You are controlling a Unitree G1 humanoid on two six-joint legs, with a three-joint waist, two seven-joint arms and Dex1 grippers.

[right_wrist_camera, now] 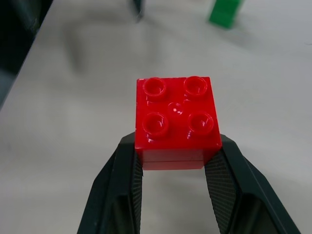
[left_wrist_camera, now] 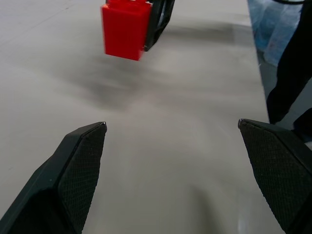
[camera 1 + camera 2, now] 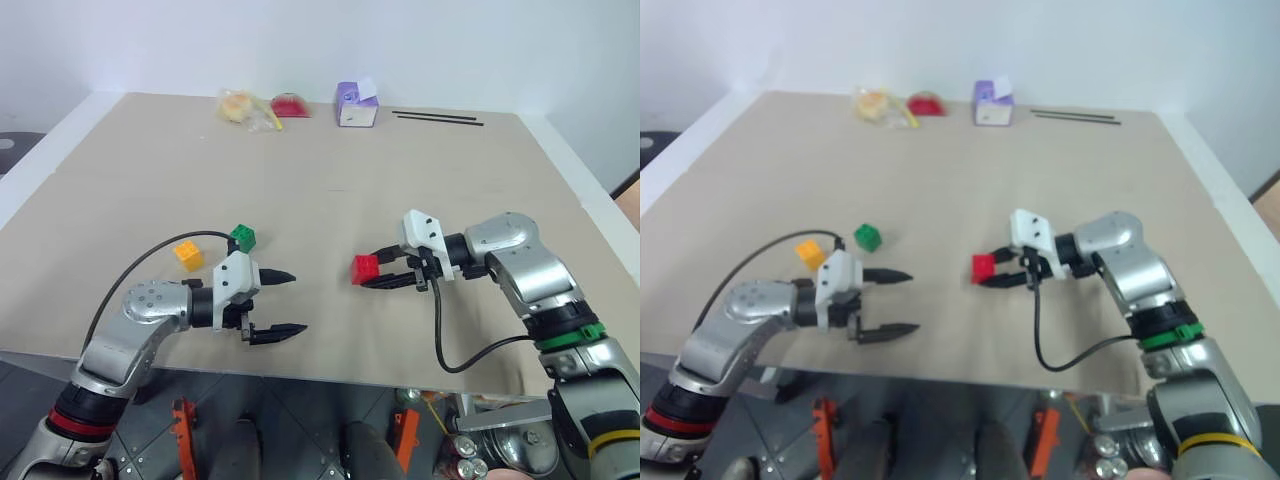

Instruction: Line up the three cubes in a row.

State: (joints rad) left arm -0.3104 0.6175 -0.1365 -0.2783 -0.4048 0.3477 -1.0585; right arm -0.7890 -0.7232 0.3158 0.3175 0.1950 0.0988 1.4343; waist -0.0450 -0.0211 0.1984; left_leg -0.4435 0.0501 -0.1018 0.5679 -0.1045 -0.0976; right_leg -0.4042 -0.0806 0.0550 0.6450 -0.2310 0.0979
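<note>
Currently the right gripper [image 3: 372, 275] clamps the red cube [image 3: 365, 268] between its two fingers, studs facing the wrist camera, and carries it clear of the table [image 3: 330, 170] near the middle. The left gripper [image 3: 285, 302] has its jaws spread wide and holds nothing. The green cube [image 3: 243, 238] and the yellow-orange cube [image 3: 188, 254] rest on the table near each other, behind the left gripper, well apart from the red one.

Step in hand, as judged: set the red cube down on the table near the middle, about where it is held.

1. Keep the grip firm and the cube level on the way down; the pads [image 1: 222, 183] hold only its lower half.
2. Choose a spot near the middle, well apart from the green and yellow-orange cubes.
3. Keep clear of the left gripper, which lies to the left of the cube.
4. Lower until the base sits flat, then release without nudging the cube.
</note>
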